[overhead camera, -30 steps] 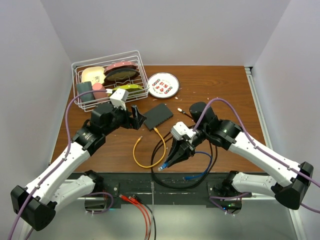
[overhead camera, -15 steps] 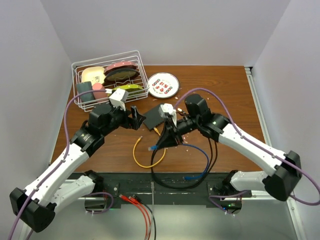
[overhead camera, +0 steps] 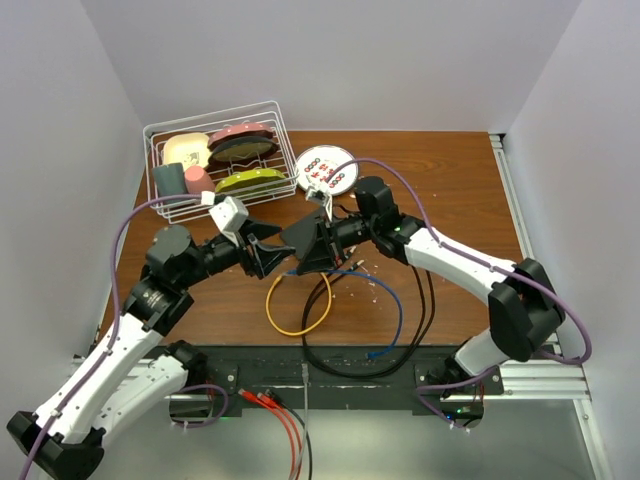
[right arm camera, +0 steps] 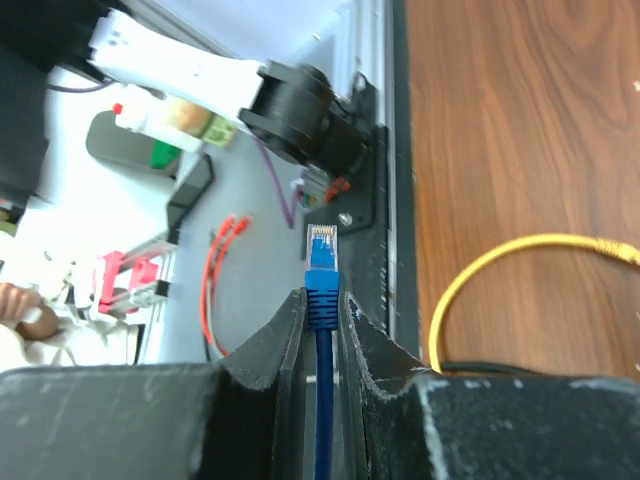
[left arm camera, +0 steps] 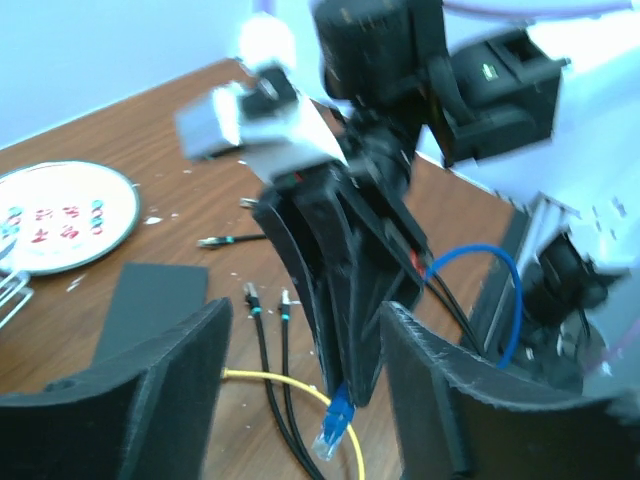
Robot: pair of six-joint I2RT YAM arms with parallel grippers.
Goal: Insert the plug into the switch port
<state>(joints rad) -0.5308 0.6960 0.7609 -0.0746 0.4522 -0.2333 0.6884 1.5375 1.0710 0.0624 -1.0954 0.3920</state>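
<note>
My right gripper (right arm camera: 322, 300) is shut on a blue plug (right arm camera: 322, 268), whose clear tip sticks out past the fingertips. In the top view the right gripper (overhead camera: 306, 256) points left at mid-table. My left gripper (overhead camera: 270, 254) is open and empty, and it faces the right gripper. In the left wrist view the blue plug (left arm camera: 335, 425) hangs between the left fingers (left arm camera: 170, 390). The flat black switch box (left arm camera: 150, 300) lies on the table beyond them. Its ports do not show. In the top view the right gripper partly hides the box.
A white wire basket (overhead camera: 215, 160) of dishes stands at the back left, with a patterned plate (overhead camera: 328, 170) beside it. A yellow cable (overhead camera: 290, 325), black cables (overhead camera: 330, 350) and the blue cable (overhead camera: 395, 310) loop near the front edge. Two loose black plug ends (left arm camera: 265, 298) lie by the box.
My right gripper has carried the blue plug down and to the left, towards the box. My left arm has risen and turned, and its open gripper now faces the right gripper.
</note>
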